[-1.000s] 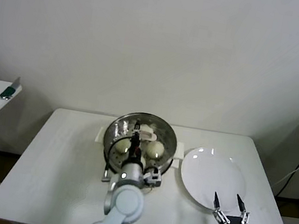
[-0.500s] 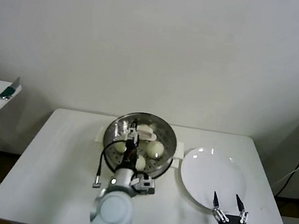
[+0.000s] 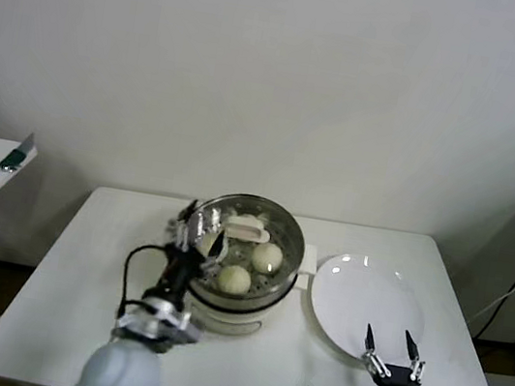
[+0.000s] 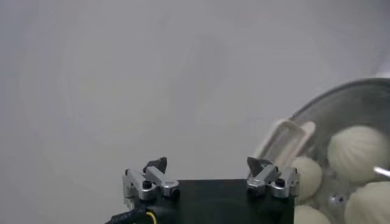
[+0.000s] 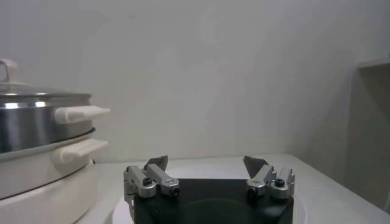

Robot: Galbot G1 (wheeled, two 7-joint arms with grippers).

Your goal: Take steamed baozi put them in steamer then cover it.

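steamer (image 3: pixel 240 293) on table (image 3: pixel 58 279), mid-back. glass lid (image 3: pixel 283 227) sits on steamer rim, cream handle (image 3: pixel 245 228) at centre. buns (image 3: pixel 234 279) inside under lid; three seen from head view. left gripper (image 3: pixel 201 230) over steamer's left edge, fingers spread, pinching nothing. white plate (image 3: pixel 358 302) just right of steamer. right gripper (image 3: pixel 388 346) low at plate's near edge, fingers spread, holding nothing.
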